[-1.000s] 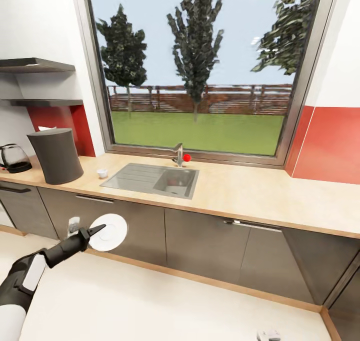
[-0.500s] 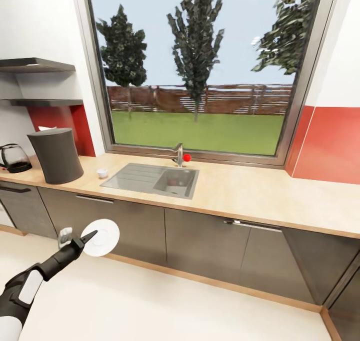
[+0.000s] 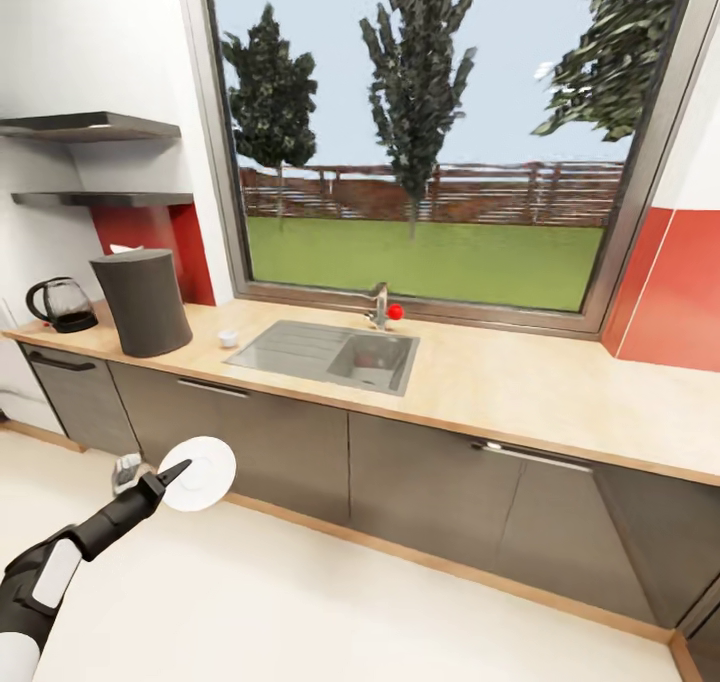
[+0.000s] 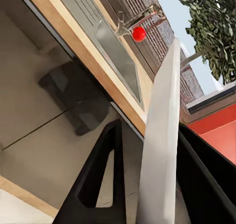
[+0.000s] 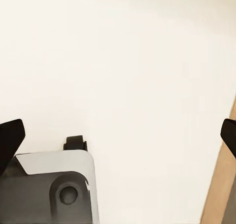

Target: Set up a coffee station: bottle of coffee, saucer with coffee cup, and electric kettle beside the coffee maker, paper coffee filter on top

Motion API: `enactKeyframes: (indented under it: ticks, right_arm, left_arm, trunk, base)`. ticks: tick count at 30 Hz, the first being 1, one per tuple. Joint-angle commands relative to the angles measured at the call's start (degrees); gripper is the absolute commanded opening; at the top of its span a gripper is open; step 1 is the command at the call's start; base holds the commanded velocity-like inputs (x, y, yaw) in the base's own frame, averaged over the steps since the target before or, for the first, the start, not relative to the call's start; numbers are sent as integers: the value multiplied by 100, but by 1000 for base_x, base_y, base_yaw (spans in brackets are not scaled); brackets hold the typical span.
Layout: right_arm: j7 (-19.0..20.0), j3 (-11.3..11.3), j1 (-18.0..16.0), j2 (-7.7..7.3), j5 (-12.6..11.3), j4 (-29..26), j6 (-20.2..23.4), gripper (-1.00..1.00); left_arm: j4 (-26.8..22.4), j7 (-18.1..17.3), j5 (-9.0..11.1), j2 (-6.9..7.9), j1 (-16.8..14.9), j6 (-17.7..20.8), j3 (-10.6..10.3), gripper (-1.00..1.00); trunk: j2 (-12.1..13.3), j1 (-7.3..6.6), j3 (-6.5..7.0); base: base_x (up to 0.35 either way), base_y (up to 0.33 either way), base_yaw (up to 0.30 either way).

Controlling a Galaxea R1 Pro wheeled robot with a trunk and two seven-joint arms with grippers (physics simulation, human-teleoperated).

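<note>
In the head view, the left gripper (image 3: 172, 474) is held low in front of the dark cabinets (image 3: 300, 452), below the bench (image 3: 520, 382). Its jaws are closed on the rim of the white saucer (image 3: 200, 473), which is carried nearly upright with its face toward the camera. On the bench, the dark coffee maker (image 3: 143, 302) stands near the far left, with a bit of white showing just behind its top. The kettle (image 3: 63, 305) stands just beside it, further left at the bench's end. A small white cup (image 3: 229, 338) sits on the bench between the coffee maker and the sink (image 3: 330, 354). A faucet (image 3: 379, 305) with a red knob rises behind the sink, below the window (image 3: 430, 142). Two dark shelves (image 3: 95, 127) hang on the wall above the kettle.

In the left wrist view, the saucer (image 4: 160, 145) is seen edge-on, pinched between the two dark fingers (image 4: 98, 175). Beyond it are the cabinet fronts, the bench edge, the sink (image 4: 113, 42) and the red knob (image 4: 138, 34).

In the right wrist view, the right gripper (image 5: 118, 133) points down at the pale floor (image 5: 128, 61). Its jaws are wide apart, with only the dark fingertips (image 5: 11, 135) showing at the frame's edges and nothing between them. Part of the robot's base (image 5: 54, 189) is below.
</note>
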Motion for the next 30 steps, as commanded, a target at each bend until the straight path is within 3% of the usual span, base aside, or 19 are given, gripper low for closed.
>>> enactKeyframes:
  ticks: [1,2,6,16,30]
  right_arm:
    - [-16,46,-2,0,-44,-14,38,100]
    - [-8,46,-2,3,-44,-14,38,100]
    - [-7,46,-2,8,-44,-14,38,100]
    - [9,46,56,85,-44,-7,51,100]
    - [11,54,118,88,-35,-5,48,100]
  left_arm:
    - [4,-14,28,3,-7,47,12,-100]
    - [4,-14,32,4,-7,43,176,-100]
    - [4,-14,35,0,-7,42,326,-100]
    - [0,-15,34,-10,-7,34,351,-100]
    - [4,-14,27,-2,-7,34,364,-100]
  trunk:
    - [-13,4,-15]
    - [-13,4,-15]
    - [-13,4,-16]
    - [-13,4,-38]
    - [-13,4,-53]
  base:
    - [102,0,40]
    - [282,0,8]
    - [314,0,3]
    - [310,0,53]
    - [26,0,260]
